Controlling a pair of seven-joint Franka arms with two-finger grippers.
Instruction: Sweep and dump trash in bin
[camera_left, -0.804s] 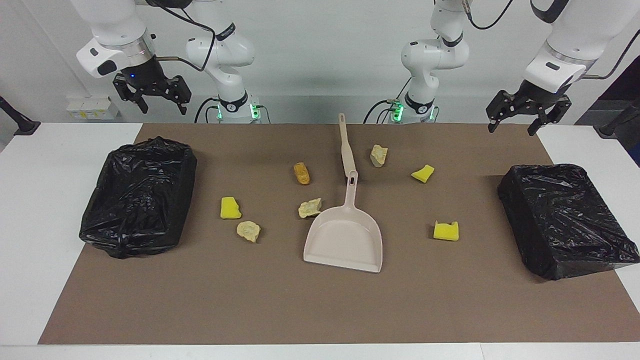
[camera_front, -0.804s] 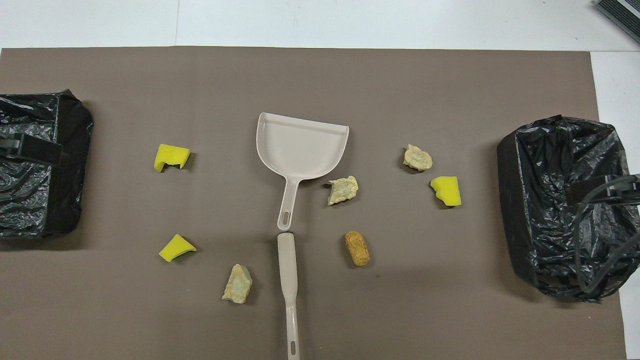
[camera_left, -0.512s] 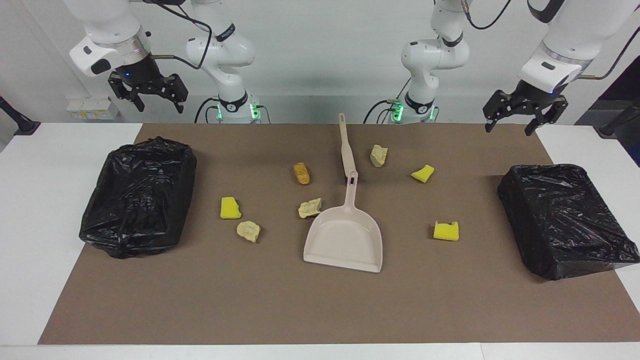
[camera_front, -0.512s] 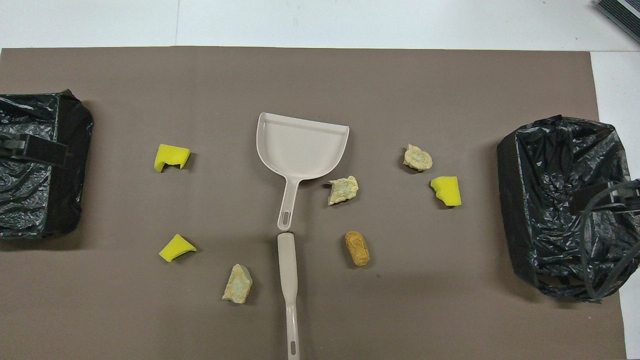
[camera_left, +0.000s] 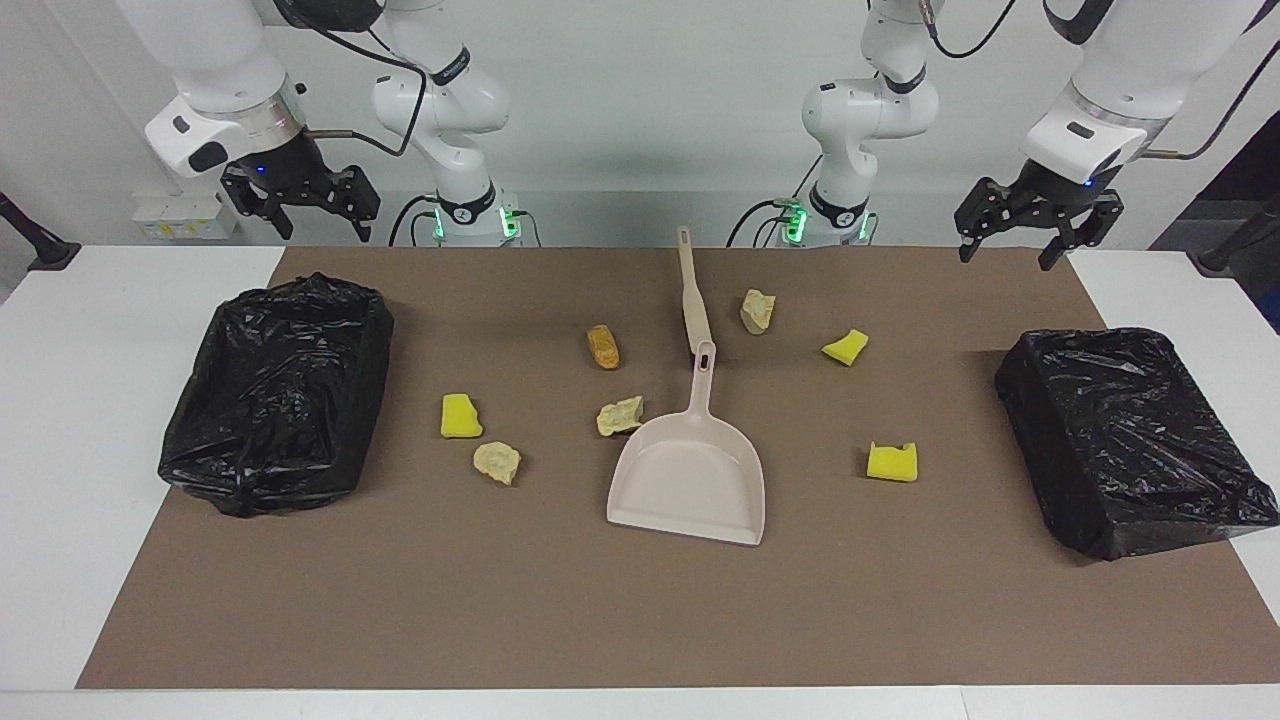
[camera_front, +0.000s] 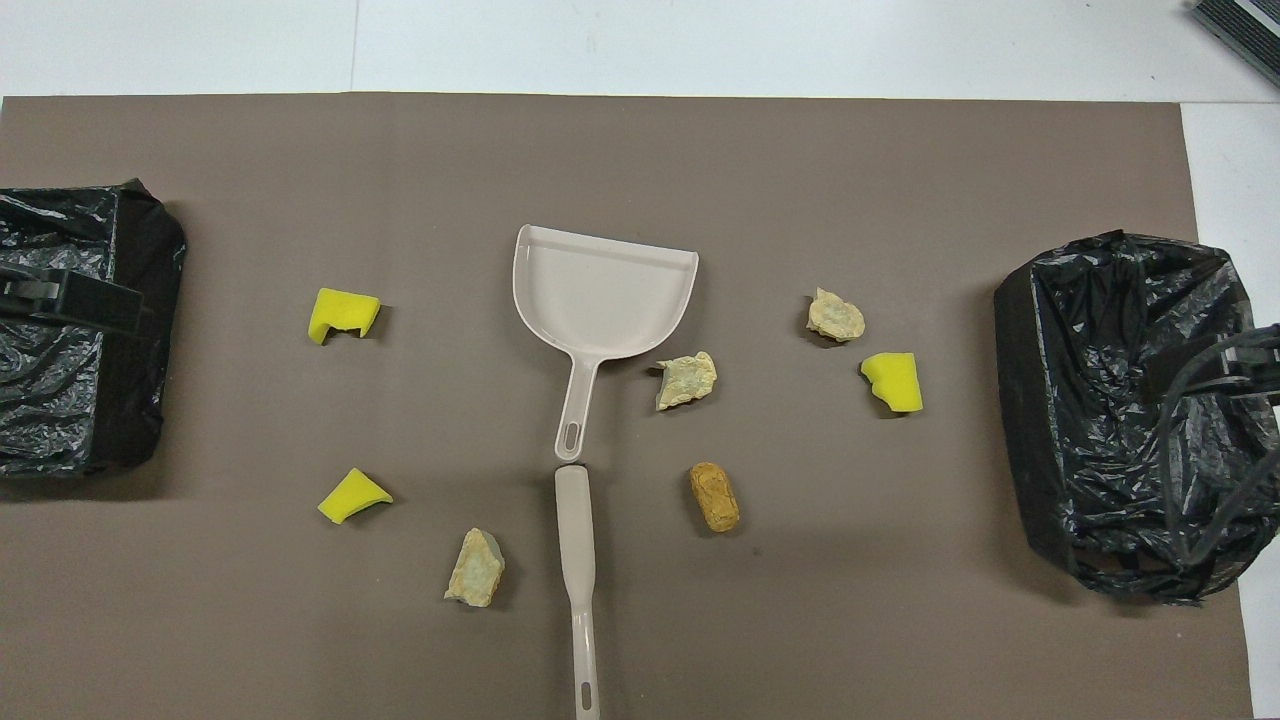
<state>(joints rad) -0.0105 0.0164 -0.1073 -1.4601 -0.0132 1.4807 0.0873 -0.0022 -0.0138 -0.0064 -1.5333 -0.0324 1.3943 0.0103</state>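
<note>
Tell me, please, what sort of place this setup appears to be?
Most likely a robotics lab test bench, not a real cleaning site: four arms bolted at a white table, a brown mat with scraps spaced around a dustpan, and a bag-lined bin at each end.

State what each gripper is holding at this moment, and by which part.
Nothing is held. The left gripper and right gripper both hang open and empty above the table; the dustpan and brush lie untouched.

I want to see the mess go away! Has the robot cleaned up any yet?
Not yet. All seven scraps lie on the brown mat. The dustpan is empty, and the brush lies untouched beside its handle. The left gripper and right gripper hang open, holding nothing. Sweeping and dumping remain.
</note>
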